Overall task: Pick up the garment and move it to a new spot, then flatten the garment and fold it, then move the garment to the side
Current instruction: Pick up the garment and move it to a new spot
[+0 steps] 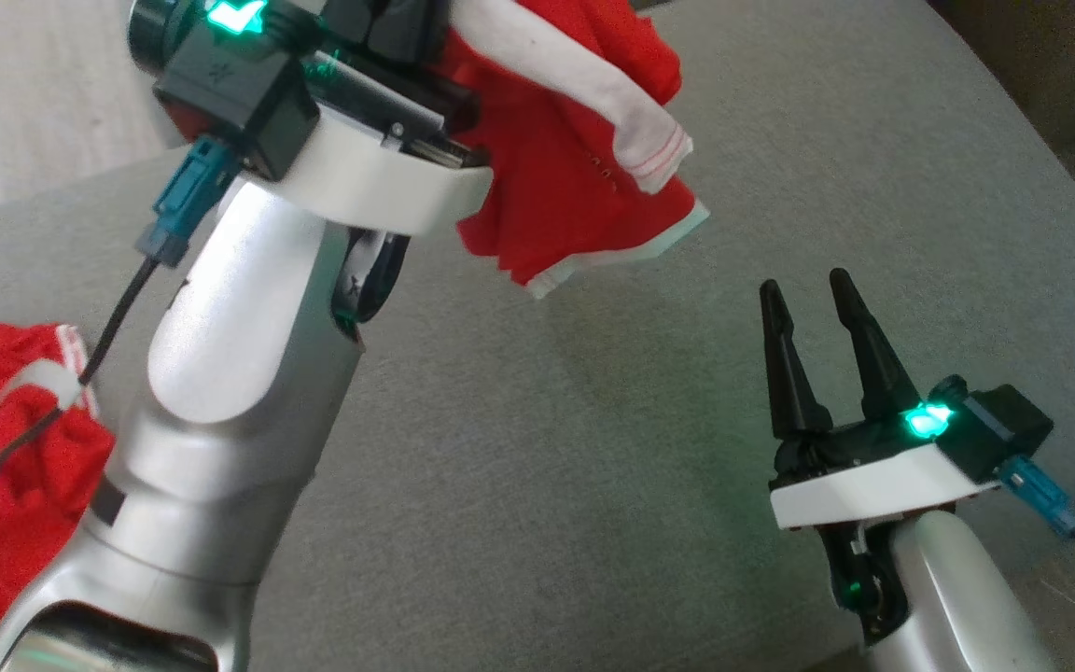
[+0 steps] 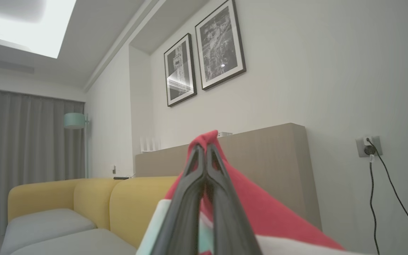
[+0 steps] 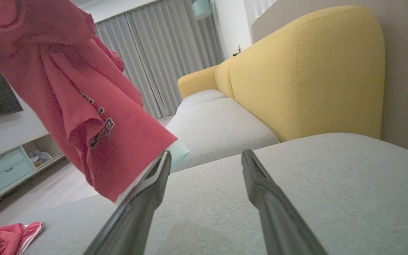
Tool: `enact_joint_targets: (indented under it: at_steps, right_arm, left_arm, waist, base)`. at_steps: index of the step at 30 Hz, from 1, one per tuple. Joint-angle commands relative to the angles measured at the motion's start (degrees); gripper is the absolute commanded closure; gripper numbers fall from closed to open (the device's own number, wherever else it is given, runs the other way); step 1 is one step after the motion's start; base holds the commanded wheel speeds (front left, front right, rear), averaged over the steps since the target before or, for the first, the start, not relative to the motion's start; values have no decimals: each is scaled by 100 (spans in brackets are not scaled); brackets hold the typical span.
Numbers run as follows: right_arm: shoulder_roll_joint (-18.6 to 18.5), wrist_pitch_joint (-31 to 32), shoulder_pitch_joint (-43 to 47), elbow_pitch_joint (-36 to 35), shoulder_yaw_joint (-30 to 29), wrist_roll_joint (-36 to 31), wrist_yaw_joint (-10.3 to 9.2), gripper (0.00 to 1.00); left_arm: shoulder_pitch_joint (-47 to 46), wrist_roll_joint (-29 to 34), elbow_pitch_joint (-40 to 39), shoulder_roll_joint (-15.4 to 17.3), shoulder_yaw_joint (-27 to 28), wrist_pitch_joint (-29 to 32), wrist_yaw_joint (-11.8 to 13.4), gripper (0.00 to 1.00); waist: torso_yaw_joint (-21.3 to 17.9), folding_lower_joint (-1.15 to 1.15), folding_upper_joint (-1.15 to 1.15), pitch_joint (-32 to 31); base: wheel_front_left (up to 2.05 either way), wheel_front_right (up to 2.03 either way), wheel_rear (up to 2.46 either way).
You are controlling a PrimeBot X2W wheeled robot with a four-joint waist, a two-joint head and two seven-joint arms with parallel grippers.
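Note:
The garment (image 1: 575,177), a red shirt with white trim, hangs bunched in the air at the top of the head view. My left gripper (image 2: 205,148) is shut on a fold of the garment (image 2: 260,205), which drapes down around its fingers. In the right wrist view the garment (image 3: 83,95) dangles at the upper left, its lower hem close to my right gripper's left finger. My right gripper (image 1: 805,285) is open and empty low over the grey cushion (image 1: 547,448), to the right of and below the hanging cloth. Its fingers spread wide in the right wrist view (image 3: 207,156).
A second red cloth with white stripes (image 1: 6,467) lies crumpled at the cushion's left edge, also seen low in the right wrist view (image 3: 9,237). My left forearm (image 1: 248,373) rises across the left. A yellow sofa back (image 3: 306,71) borders the cushion.

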Motion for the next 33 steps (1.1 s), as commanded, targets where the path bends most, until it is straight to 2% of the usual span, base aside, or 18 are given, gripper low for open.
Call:
enact_joint_targets:
  at_steps: [1,4,5,6,7,10,14,18,24,29,33]
  right_arm:
    - [-25,-61,-191,-229,136,46,-4,0]
    - [-25,-61,-172,-287,94,60,-4,0]
    - [-25,-61,-164,-307,66,61,-4,0]
    - [-25,-61,-156,-324,33,60,-4,0]
    - [-25,-61,-147,-329,6,58,-4,0]
    - [-25,-61,-135,-328,-89,28,-4,0]
    - [-25,-61,-87,-304,-227,-45,-4,0]
    - [-25,-61,-19,-239,-350,-181,-4,0]
    - [-25,-61,92,-126,-503,-341,-4,0]
    - [-25,-61,311,23,-608,-470,-4,0]
    - [-25,-61,434,95,-624,-495,-4,0]
  left_arm:
    - [-219,-43,-54,102,240,-57,54,100]
    - [-108,-119,370,65,207,-145,34,100]
    - [-29,-138,524,72,190,-162,17,92]
    - [69,-148,692,99,169,-173,-1,50]
    - [184,-147,889,146,135,-149,-15,0]
    - [646,-122,1516,413,92,-151,-23,0]
    - [1077,-253,1692,657,375,-296,81,0]
    - [1486,-255,1487,905,648,-359,176,0]
    - [2367,94,703,1231,892,-368,382,0]
    - [3244,212,242,1111,959,-369,555,0]
    - [3760,247,31,921,990,-369,678,0]
  waist:
    - [-190,0,0,158]
    - [-195,0,0,216]
    - [-173,0,0,236]
    - [-142,0,0,254]
    - [-105,0,0,269]
    - [111,0,0,301]
    - [436,0,0,267]
    - [791,0,0,137]
    - [1278,0,0,-130]
    - [1663,0,0,-388]
    - [1782,0,0,-485]
  base:
    - [0,0,0]
    - [0,0,0]
    - [0,0,0]
    - [0,0,0]
    - [0,0,0]
    - [0,0,0]
    - [0,0,0]
    - [0,0,0]
    - [0,0,0]
    - [0,0,0]
    - [0,0,0]
